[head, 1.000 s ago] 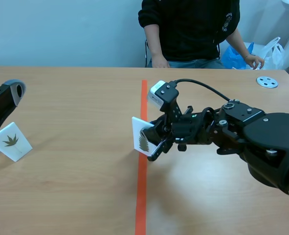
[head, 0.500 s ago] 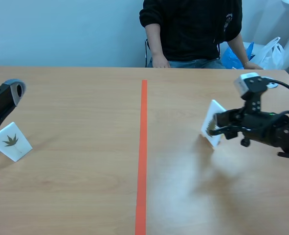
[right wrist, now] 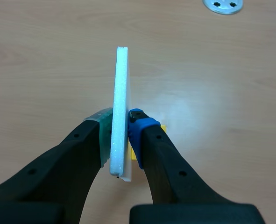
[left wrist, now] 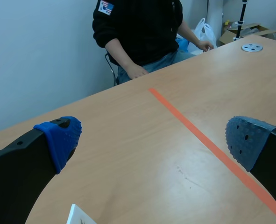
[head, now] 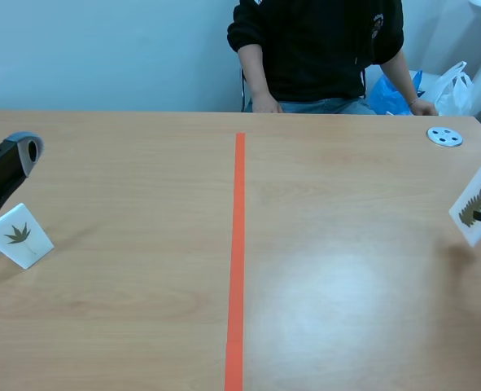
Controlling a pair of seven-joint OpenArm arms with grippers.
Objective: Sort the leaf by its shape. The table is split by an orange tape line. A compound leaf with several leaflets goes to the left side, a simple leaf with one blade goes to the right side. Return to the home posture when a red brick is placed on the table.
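The white leaf card (head: 478, 191) is far to the right of the orange tape line (head: 236, 244), at the very edge of the scene view. It is tilted, and the face toward the camera shows a dark leaf print with a jagged edge. The print is too small to count its parts. The right gripper (right wrist: 120, 140) is clamped on this card. In the right wrist view the card stands edge-on and upright between the fingers, with the grey-green pad (right wrist: 102, 133) pressed on one face and the blue pad (right wrist: 138, 126) on the other. Most of the card rises ahead of the fingertips, above the wooden table (head: 346, 309). A round metal disc (head: 444, 137) lies on the same side of the tape line as the held card, further toward the person (head: 317, 49) seated at the table's far edge. Well to the left of the tape line, a second leaf card (head: 19, 236) stands tilted on the table, printed with a leaf of several pointed lobes fanning out. The left gripper (left wrist: 154, 135) is beside this card with its fingers wide apart and nothing between them. Only one white corner of that card shows in the left wrist view, low between the fingers.
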